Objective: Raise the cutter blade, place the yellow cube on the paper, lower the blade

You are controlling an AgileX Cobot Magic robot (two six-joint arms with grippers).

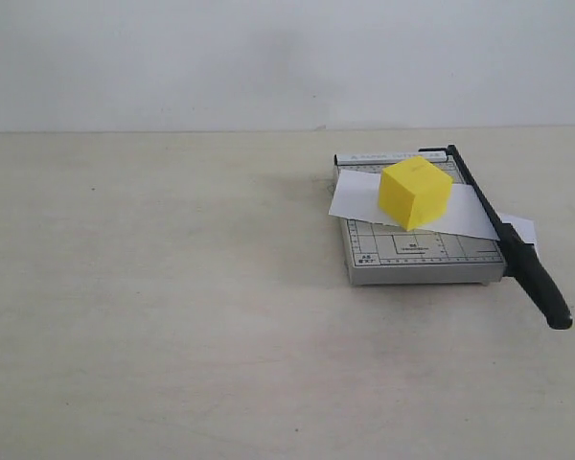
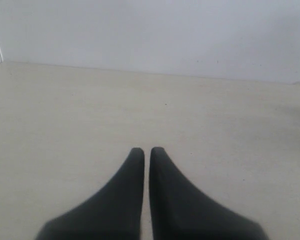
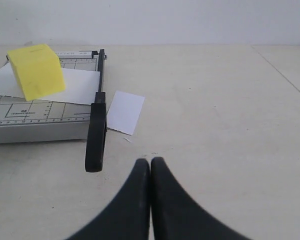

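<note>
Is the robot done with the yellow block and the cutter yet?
Looks finished. The yellow cube sits on the paper, and the cutter blade lies flat along the board. Nothing in hand: left gripper and right gripper are shut and empty. Nothing seems left.

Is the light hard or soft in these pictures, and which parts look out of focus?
Exterior view: soft, even light, no glare, only faint shadows beside the cutter board. Left wrist view: the left gripper is blurred at its base. Right wrist view: the right gripper is blurred likewise, while the yellow cube looks fairly sharp.
</note>
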